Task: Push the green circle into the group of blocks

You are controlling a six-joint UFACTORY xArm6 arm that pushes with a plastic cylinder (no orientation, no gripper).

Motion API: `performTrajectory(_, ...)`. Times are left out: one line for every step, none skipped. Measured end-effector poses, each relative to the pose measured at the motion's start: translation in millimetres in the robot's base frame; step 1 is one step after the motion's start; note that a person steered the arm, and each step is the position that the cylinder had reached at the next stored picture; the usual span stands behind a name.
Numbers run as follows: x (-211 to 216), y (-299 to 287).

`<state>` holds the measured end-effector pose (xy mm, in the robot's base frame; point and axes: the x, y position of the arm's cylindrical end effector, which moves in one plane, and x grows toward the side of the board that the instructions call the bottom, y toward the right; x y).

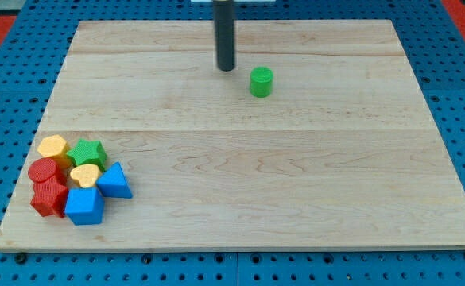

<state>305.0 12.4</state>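
The green circle point(261, 82) stands alone on the wooden board point(296, 175), near the view's top middle. My tip point(226, 68) is just to the view's left of it and slightly higher, apart from it by a small gap. The group of blocks sits at the view's bottom left: a yellow hexagon point(53, 146), a green star point(87, 152), a red cylinder point(43, 170), a yellow heart point(84, 175), a blue triangle point(115, 182), a red hexagon-like block point(49, 197) and a blue cube-like block point(84, 206), all touching or close together.
The board lies on a blue pegboard surface point(9, 95). A red strip point(463, 16) shows at the view's top right corner.
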Motion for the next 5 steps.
performTrajectory(43.1,40.4)
performTrajectory(104.9,18.2)
performTrajectory(114.3,6.0)
performTrajectory(91.7,29.2)
performTrajectory(83.1,90.3)
